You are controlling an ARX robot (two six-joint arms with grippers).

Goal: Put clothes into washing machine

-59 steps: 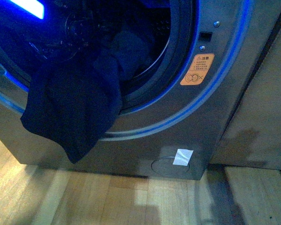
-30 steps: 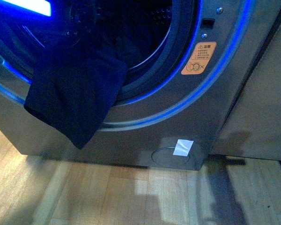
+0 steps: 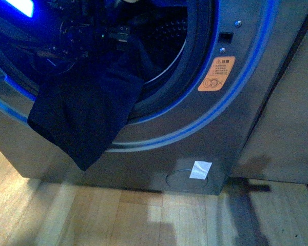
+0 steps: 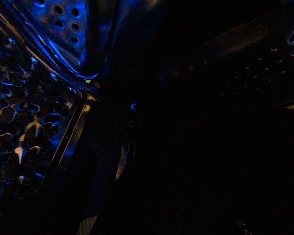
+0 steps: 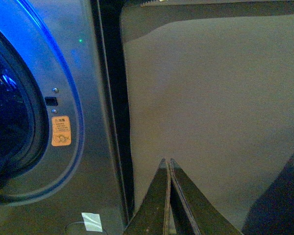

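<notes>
The clothes lie half in and half out of the washing machine: the upper part runs over the black rim of the round opening into the drum, while a broad dark flap hangs down the grey front panel, clear of the wooden floor. That draped hang suggests the bulk has yet to be pushed past the rim, so the job looks only partly done.

The left arm reaches into the top of the opening, above the cloth. Its wrist view is mostly dark, showing only the perforated steel drum close by, so I cannot tell how its claw stands or whether it holds fabric.

The right claw waits well off to the side, tips pressed together with nothing between them, facing the pale cabinet beside the machine.

An orange sticker sits right of the opening and a white tag lower down. The thick rim is the main obstacle: the hanging flap must be lifted over it.
</notes>
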